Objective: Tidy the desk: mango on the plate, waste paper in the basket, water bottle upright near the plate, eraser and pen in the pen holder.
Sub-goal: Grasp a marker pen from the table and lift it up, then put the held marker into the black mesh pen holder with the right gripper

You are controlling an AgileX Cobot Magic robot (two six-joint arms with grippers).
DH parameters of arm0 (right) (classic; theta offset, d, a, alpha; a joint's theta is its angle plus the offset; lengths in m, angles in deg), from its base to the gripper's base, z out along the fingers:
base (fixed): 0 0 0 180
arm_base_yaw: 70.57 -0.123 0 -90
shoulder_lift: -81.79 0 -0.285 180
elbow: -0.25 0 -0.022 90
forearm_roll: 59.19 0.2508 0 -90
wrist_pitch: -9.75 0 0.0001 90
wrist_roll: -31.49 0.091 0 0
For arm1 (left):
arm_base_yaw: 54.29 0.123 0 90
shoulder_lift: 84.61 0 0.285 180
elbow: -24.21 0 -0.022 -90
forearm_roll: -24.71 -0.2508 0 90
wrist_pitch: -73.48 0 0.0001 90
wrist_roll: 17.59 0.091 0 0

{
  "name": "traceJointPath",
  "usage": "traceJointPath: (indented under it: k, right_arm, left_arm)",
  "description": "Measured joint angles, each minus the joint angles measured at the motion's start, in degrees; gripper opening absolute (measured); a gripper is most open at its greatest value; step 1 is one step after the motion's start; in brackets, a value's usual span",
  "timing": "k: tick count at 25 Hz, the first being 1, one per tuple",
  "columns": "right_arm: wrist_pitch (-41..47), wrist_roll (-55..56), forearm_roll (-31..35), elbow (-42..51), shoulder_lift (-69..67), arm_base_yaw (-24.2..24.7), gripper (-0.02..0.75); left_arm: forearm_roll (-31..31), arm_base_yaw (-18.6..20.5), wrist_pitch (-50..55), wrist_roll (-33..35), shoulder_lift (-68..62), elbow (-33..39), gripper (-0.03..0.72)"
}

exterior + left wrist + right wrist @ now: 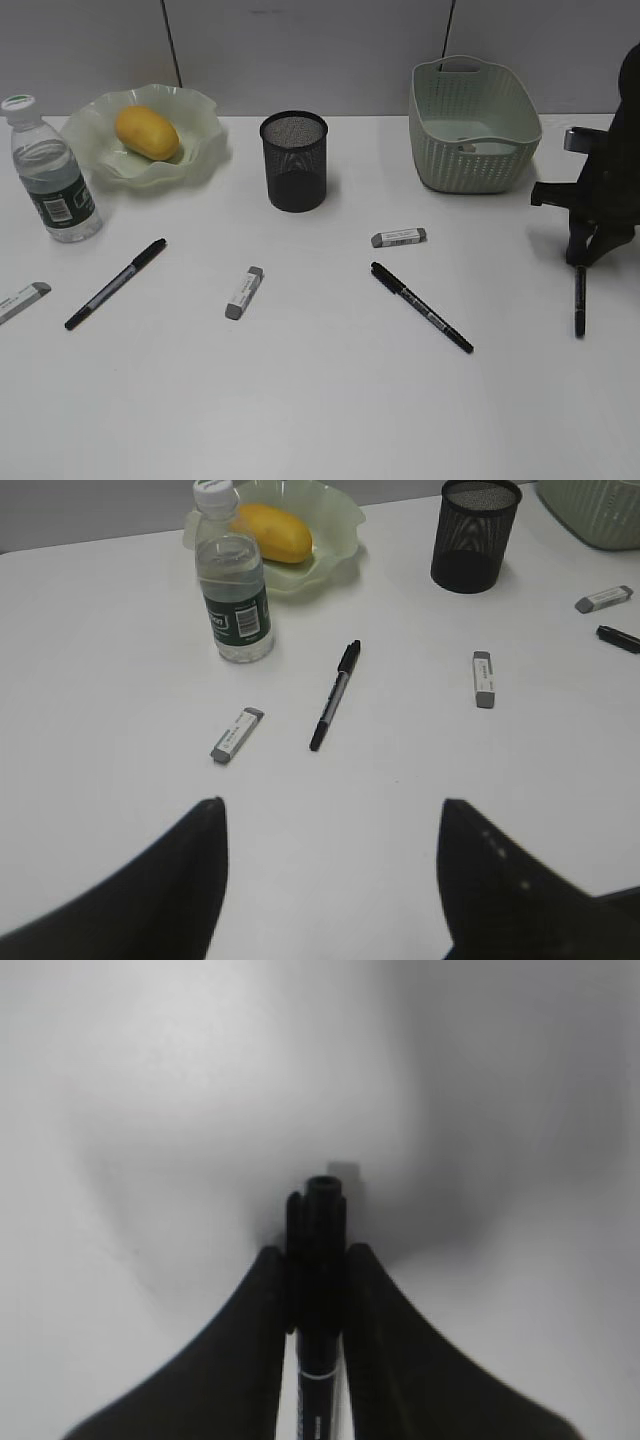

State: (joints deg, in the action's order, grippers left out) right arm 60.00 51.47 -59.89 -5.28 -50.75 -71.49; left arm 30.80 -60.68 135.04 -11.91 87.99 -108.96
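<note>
While the right gripper (317,1290) pinches a black pen (318,1290) between its two fingers, cap end sticking out past the tips, that pen (579,305) lies on the desk (330,400) at the far right of the exterior view, pointing toward the front edge, with the right arm's dark body just above it. Jaws look pressed against the pen barrel on both sides in the right wrist view; whether the pen is off the surface, cannot tell. Mango (146,132) sits in the plate (205,115) at back left. Water bottle (52,180) stands upright just beside the plate, at its front left, white cap on. Pen holder (294,160) stands upright mid-back, right of the plate; inside not readable. Basket (470,150) is at back right; what lies inside is unclear. Second pen (421,307) lies diagonally right of centre, third pen (116,283) diagonally at left, in front of the bottle. Three erasers lie flat on the desk: one (399,237) just behind the centre-right pen, one (244,292) in front of the pen holder, one (22,300) at the left edge. Left gripper (330,880) shows in the left wrist view only, fingers spread wide, nothing between them, above bare desk well short of the left eraser and left pen.
</note>
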Motion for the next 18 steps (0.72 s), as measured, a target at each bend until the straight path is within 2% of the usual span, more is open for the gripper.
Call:
traceJointPath:
  k: [5,9,14,18]
  right_arm:
    - [1.0,-3.9,-0.2,-3.5,2.1,-1.4,0.145]
    - [-1.2,-9.1,0.7,-6.1,9.1,-5.1,0.145]
    - [-13.6,-14.8,1.3,-8.5,17.1,-13.4,0.145]
    - [-27.4,-16.8,1.6,-8.8,18.8,-20.9,0.145]
  left_arm:
    - [0.0,0.0,0.0,0.0,0.0,0.0,0.499]
    - [0.0,0.0,0.0,0.0,0.0,0.0,0.499]
    - [-0.1,0.0,0.0,0.0,0.0,0.0,0.499]
    - [-0.1,0.0,0.0,0.0,0.0,0.0,0.499]
